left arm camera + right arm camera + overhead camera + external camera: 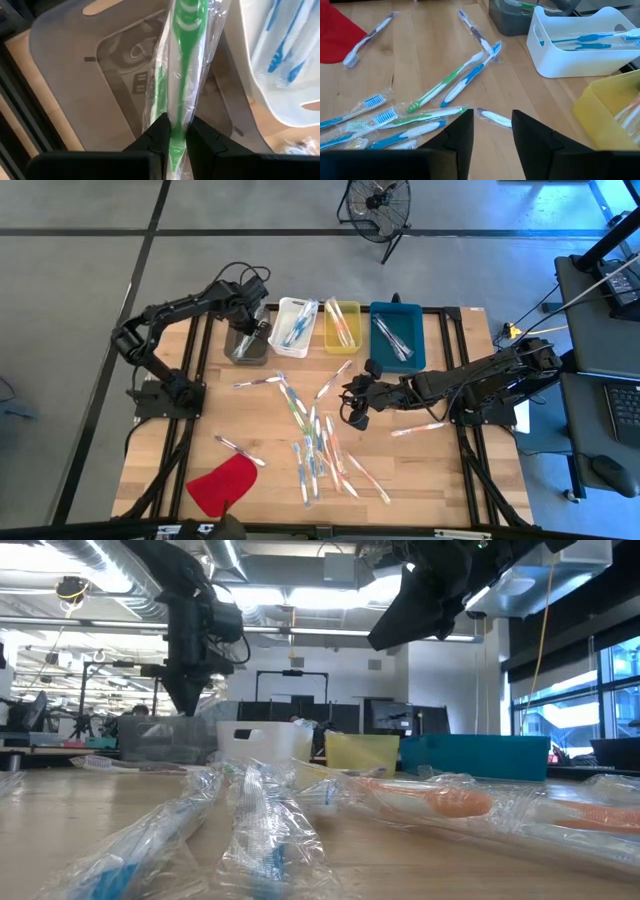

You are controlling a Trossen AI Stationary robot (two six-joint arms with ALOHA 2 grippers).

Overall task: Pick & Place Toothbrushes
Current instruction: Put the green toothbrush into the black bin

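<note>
Our left gripper (172, 142) is clamped on a wrapped green toothbrush (186, 65) over the grey bin (245, 345) at eleven o'clock, apparently sorting by colour. Our right gripper (492, 131), fingers apart, hovers over the loose toothbrushes (315, 445) mid-table, likely choosing the next.

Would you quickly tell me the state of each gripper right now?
Left gripper: shut on a green toothbrush over the grey bin.
Right gripper: open, empty.

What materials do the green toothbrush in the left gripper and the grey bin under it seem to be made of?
The green toothbrush looks like glossy plastic, sealed in a clear crinkled film wrapper that catches the light. The grey bin seems moulded matte plastic, with smooth rounded walls.
</note>
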